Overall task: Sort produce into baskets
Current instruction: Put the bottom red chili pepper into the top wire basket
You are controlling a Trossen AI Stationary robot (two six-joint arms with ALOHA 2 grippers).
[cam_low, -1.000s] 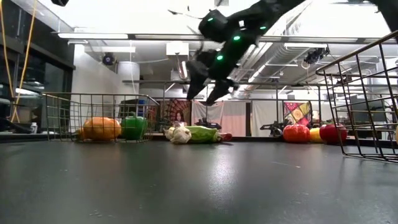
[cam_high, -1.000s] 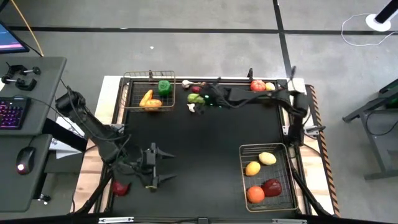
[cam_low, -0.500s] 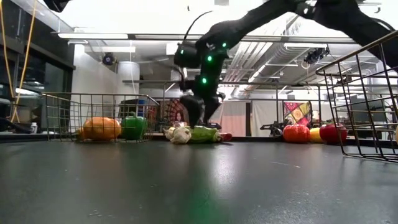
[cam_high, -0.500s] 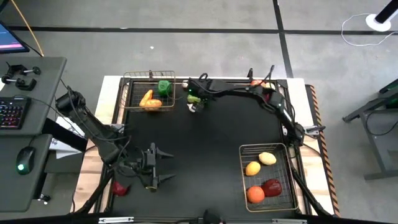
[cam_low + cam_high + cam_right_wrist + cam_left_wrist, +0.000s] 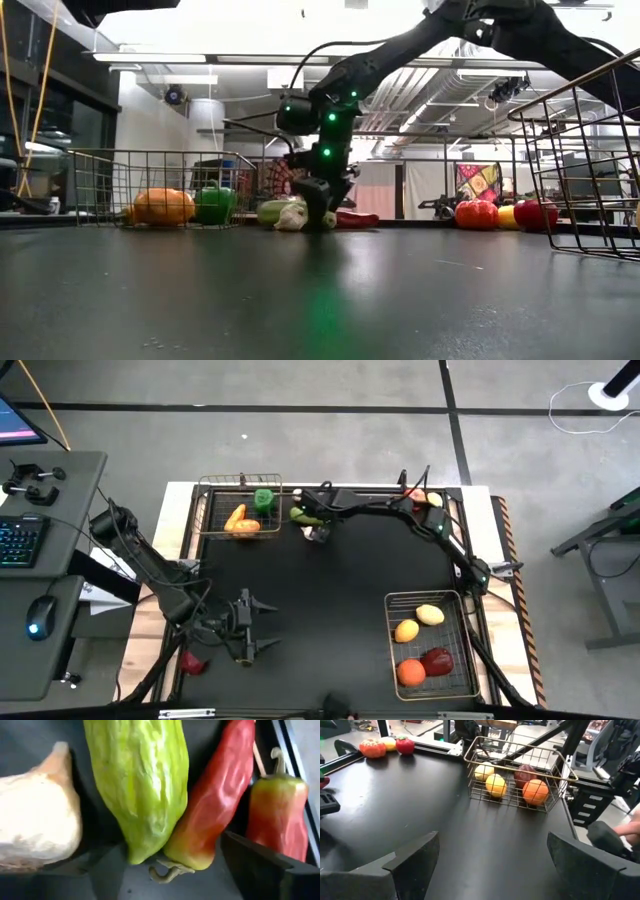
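Green and wrinkled, the long pale gourd-like vegetable (image 5: 137,785) lies directly ahead of the right end effector (image 5: 318,520), whose fingers are seen spread apart on either side of it in the right wrist view, down at the black worktop (image 5: 330,600). Just beside it on one side a white garlic bulb (image 5: 35,825) is seen; touching it on the other side is a long red chili (image 5: 215,805), with a stubby red-and-green pepper (image 5: 277,815) beyond that.

The green piece is judged to be a light, hollow plastic toy: stiff, rather smooth despite its ridges, and liable to roll or squirt out of a pinch. It is best taken across its thick middle, since the tapered tip would slip. The touching chili may be dragged along.

The left end effector (image 5: 245,628) waits well away, fingers wide apart and holding nothing. A coppery-rimmed basket (image 5: 276,482) with other vegetables stands just beside the right end effector; the similar basket (image 5: 470,660) with lemons and an orange is well apart from it.

No writing or labels can be read on anything.
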